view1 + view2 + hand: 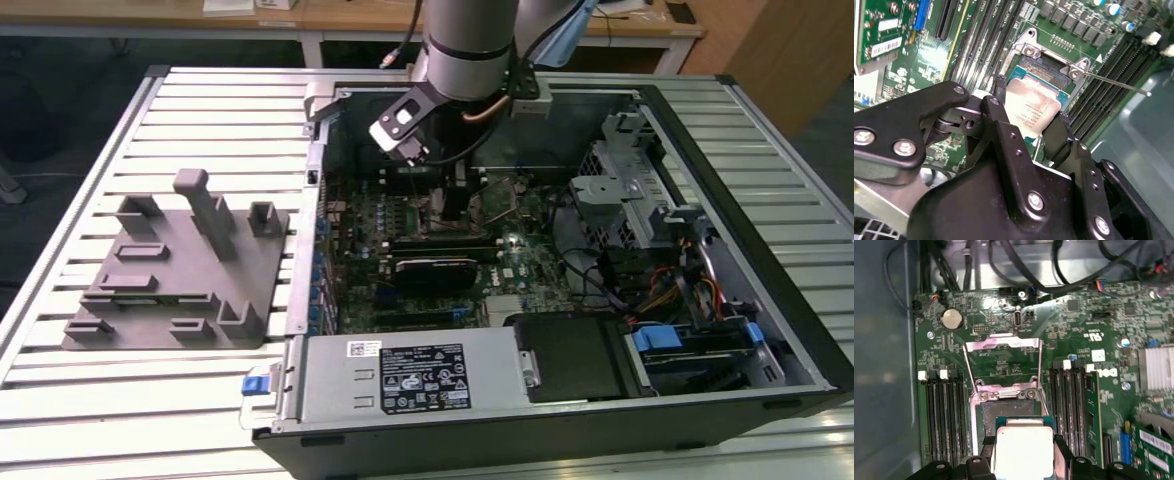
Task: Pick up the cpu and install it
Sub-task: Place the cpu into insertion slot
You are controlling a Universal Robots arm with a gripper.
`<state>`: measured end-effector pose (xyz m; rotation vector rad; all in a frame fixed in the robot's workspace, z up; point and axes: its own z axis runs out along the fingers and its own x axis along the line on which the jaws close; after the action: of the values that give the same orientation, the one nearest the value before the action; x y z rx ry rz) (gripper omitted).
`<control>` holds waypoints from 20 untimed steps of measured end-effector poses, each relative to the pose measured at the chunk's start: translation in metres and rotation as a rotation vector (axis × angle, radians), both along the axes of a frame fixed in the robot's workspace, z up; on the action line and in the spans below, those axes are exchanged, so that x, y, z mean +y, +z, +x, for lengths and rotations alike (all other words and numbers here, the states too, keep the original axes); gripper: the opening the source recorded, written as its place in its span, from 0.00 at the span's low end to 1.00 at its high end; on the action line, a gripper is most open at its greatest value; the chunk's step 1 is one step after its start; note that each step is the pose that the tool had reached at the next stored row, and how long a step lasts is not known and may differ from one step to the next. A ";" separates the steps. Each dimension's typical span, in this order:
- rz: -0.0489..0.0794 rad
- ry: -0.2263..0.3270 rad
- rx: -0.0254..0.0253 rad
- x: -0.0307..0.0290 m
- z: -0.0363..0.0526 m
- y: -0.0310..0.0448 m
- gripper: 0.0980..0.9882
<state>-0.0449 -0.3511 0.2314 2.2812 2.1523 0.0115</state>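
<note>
The cpu, a small square chip with a silvery top, sits between my gripper's two black fingers, which are shut on its opposite edges. In the first wrist view the cpu hangs over the near part of the open dark socket, whose metal load plate is folded back. Part of the socket is still uncovered beyond the chip. I cannot tell whether the chip touches the socket. In the exterior view my gripper reaches down into the open computer case over the motherboard.
A thin socket lever sticks out sideways. Memory slots flank the socket. The case wall, drive cage and power supply surround the board. A grey stepped block stands on the slatted table at the exterior view's left.
</note>
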 end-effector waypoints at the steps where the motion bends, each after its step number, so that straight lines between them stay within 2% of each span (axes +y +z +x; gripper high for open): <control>1: 0.000 0.007 -0.0001 0.0000 0.0010 -0.0018 0.50; 6: 0.000 0.033 -0.0001 0.0005 0.0040 -0.0104 0.50; 12: 0.000 0.097 0.0001 0.0015 0.0039 -0.0148 0.50; 17: 0.000 0.098 0.0000 0.0061 0.0040 -0.0176 0.50; 20: 0.000 0.087 0.0000 0.0067 0.0041 -0.0202 0.50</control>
<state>-0.0408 -0.3445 0.2112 2.1859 2.2495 0.0119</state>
